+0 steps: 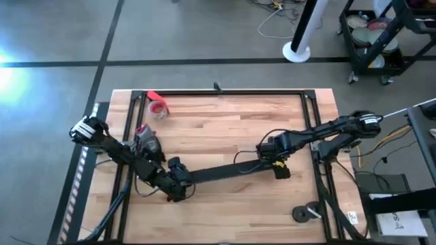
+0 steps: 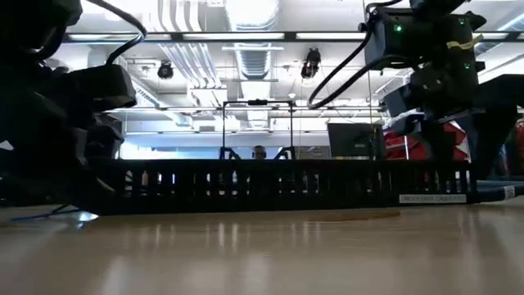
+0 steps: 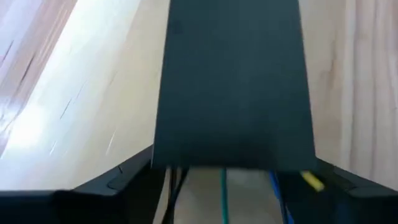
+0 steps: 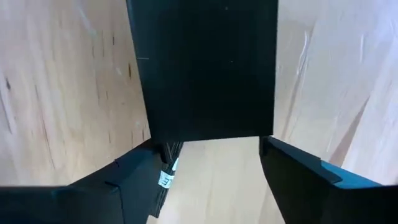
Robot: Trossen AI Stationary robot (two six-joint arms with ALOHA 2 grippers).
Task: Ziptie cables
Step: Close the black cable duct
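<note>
While the high view shows a long black strip (image 1: 221,171) across the bench (image 1: 225,122), left gripper (image 1: 182,190) holds its 8 o'clock end, right gripper (image 1: 267,155) its 2 o'clock end. In the left wrist view, cables (image 3: 222,196) lie under the strip between wide fingers (image 3: 112,186). In the right wrist view, the fingers (image 4: 311,180) straddle the strip.

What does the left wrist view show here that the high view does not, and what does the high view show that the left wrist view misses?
Only the left wrist view shows thin wires, green, blue and dark, coming out from under the end of the wide black strip between the left gripper's fingers.

Only the high view shows the whole layout: the left gripper at one end of the strip, the right gripper at the other, a red tape roll near the far edge, and a dark round object near the front right.

Both show the strip lying on the wooden table.
</note>
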